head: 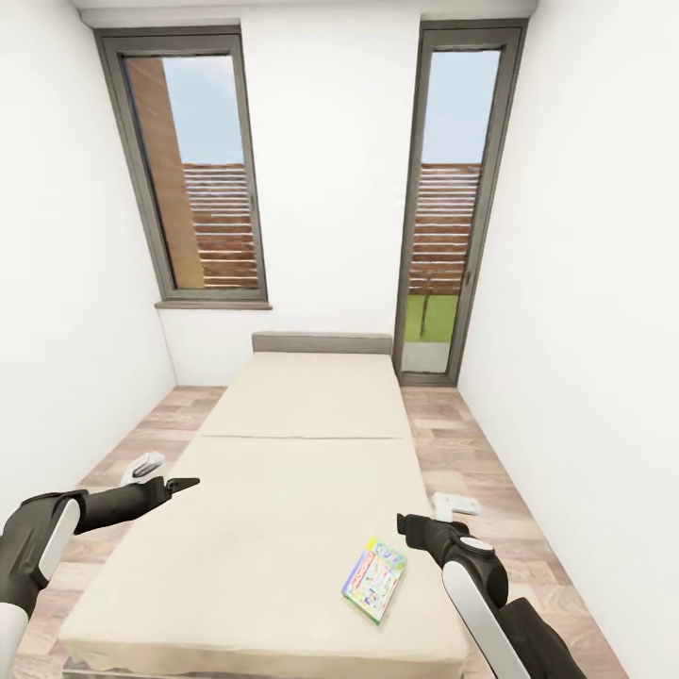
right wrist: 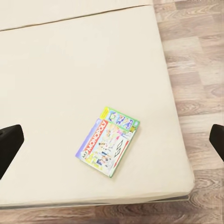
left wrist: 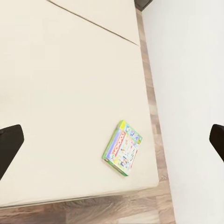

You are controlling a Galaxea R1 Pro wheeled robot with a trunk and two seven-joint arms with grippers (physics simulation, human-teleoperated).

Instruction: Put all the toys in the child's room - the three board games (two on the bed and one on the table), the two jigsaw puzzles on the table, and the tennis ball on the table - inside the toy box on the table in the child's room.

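Note:
One colourful Monopoly board game lies flat on the beige bed, near its front right corner. My right gripper hovers just right of and above the game, with the box lying between its wide-apart fingers. It is open and holds nothing. My left gripper hangs over the bed's left edge, far from the game. Its dark fingers also stand wide apart, open and holding nothing.
The bed fills the middle of a narrow room. Strips of wooden floor run along both of its sides. White walls close in left and right. A window and a tall glass door stand in the far wall.

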